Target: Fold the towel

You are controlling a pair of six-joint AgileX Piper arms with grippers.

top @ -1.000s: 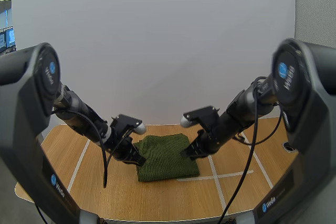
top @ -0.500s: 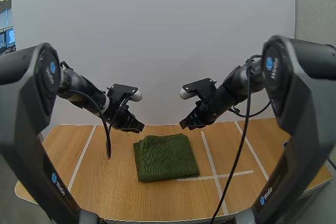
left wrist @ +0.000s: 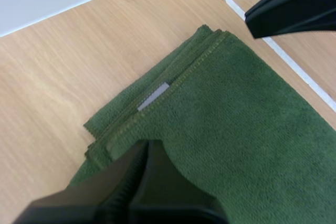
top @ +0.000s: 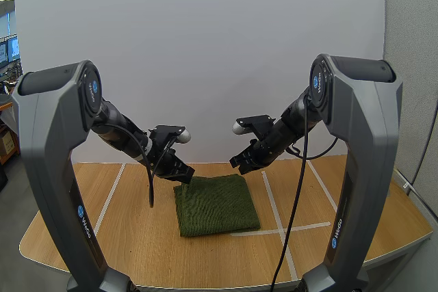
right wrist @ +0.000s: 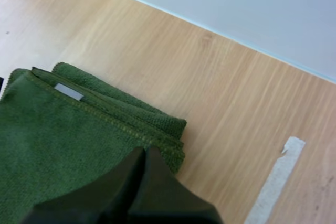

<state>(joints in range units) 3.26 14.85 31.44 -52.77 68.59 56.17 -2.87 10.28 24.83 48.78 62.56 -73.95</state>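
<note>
1. Table [top: 137, 237]: a light wooden top. It carries the towel and several strips of white tape [top: 274, 206].

2. Arms: the left arm [top: 61, 100] and the right arm [top: 356, 100] both rise from the near edge and reach inward and down toward the middle of the table.

3. Towel [top: 215, 204]: dark green, folded into a thick rectangle of several layers, lying flat at the middle of the table. Its right edge runs just beside a lengthwise tape strip, and its near right corner meets the crosswise strip. The stacked layer edges show along its far side in the left wrist view [left wrist: 236, 129] and in the right wrist view [right wrist: 63, 145].

4. Left gripper [top: 179, 171]: positioned over the far left corner of the towel. In its own wrist view [left wrist: 147, 148] the two fingers lie together as one dark wedge and hold nothing. Contact with the cloth cannot be determined.

5. Right gripper [top: 239, 162]: positioned above the far right corner of the towel, clear of the table. In its own wrist view [right wrist: 143, 156] the fingers are pressed together with nothing between them. In the left wrist view it appears over the tape strip [left wrist: 283, 61] beside the towel.

6. Label [left wrist: 153, 96]: a small grey tag sewn into the far edge of the towel, between the layers; see also the right wrist view [right wrist: 69, 92].
</note>
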